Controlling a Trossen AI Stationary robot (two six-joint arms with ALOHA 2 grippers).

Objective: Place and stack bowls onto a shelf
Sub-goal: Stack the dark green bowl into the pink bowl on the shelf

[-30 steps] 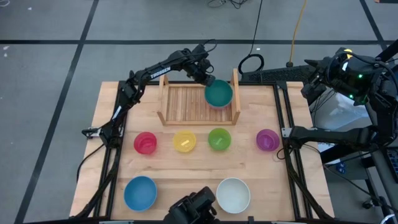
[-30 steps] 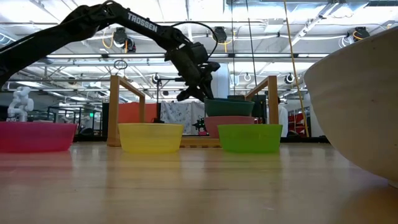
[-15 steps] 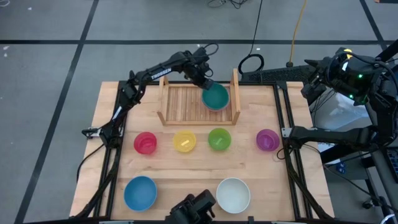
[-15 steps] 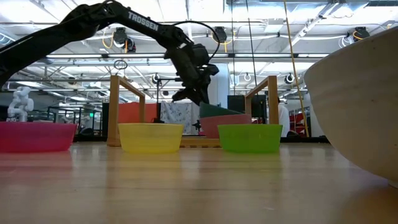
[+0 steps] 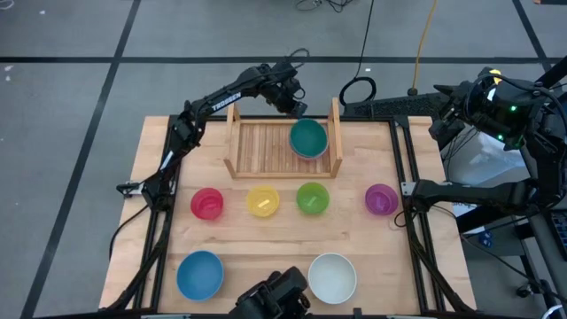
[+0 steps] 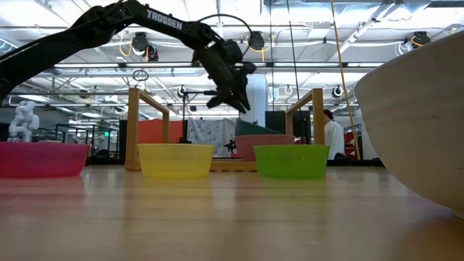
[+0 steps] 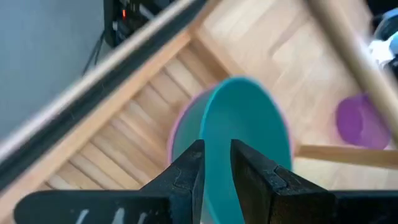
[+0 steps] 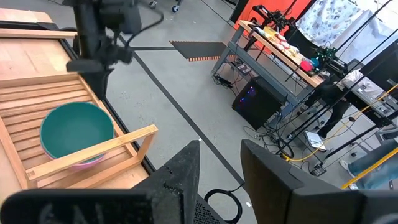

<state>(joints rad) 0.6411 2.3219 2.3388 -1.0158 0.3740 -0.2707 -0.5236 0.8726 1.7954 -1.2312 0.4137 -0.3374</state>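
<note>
Teal bowl (nested in pink) sits on shelf; left gripper released above.

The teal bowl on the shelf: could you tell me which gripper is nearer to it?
Left. The left gripper hangs open just above the teal bowl; the right gripper, open, waits at the table's opposite edge.

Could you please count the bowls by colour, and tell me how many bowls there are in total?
Teal green plastic bowl: 1
Pink plastic bowl under the teal one: 1
Red plastic bowl: 1
Yellow plastic bowl: 1
Light green plastic bowl: 1
Purple plastic bowl: 1
Blue plastic bowl: 1
White plastic bowl: 1
Total: 8
</note>
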